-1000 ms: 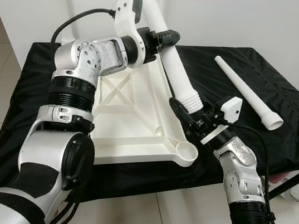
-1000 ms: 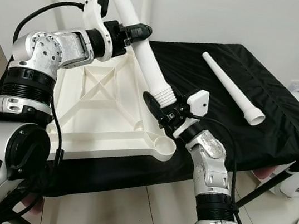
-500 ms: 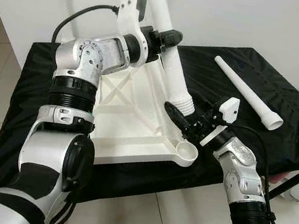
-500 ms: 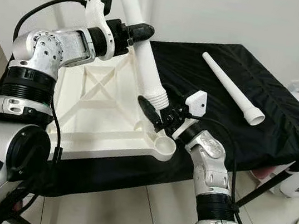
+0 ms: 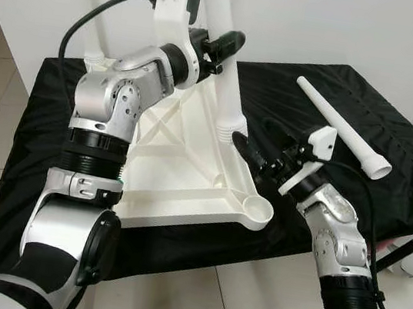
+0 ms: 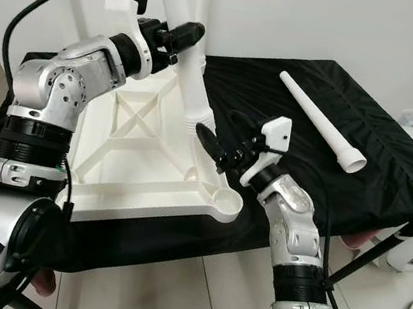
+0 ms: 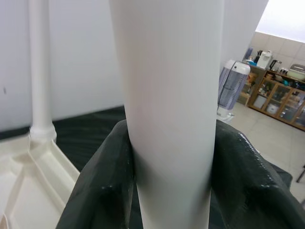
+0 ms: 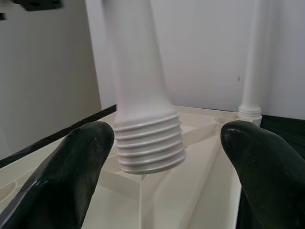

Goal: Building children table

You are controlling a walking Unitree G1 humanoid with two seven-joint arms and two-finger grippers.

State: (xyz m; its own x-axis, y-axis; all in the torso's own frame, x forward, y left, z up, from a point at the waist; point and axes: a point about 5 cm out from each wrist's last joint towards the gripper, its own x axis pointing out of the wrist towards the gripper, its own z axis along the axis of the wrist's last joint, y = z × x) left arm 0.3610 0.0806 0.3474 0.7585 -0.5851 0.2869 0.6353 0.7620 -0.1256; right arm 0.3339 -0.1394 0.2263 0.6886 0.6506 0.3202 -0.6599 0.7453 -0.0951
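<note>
The left gripper [image 5: 224,44] has its jaws clamped on a white leg [image 5: 224,87], threaded end hanging above the upturned tabletop [image 5: 181,166]; the right gripper [image 5: 250,149], jaws spread, waits at its 4 o'clock. Next, probably, the thread must meet a corner socket [image 5: 259,206]. Four legs count: this, two standing [image 7: 40,86], one lying [image 5: 340,128] on the black table [image 5: 37,145].

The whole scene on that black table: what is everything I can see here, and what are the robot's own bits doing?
Tabletop: one, white, upside down on the black cloth.
Held leg: one, white, near upright above the tabletop, threaded end down.
Fitted legs: two, white, standing in the far corner sockets.
Loose leg: one, white, lying on the cloth to the right.
Black cloth: one, covering the work table.
Left claw: shut on the held leg.
Right claw: open, fingers either side of the threaded end.
</note>
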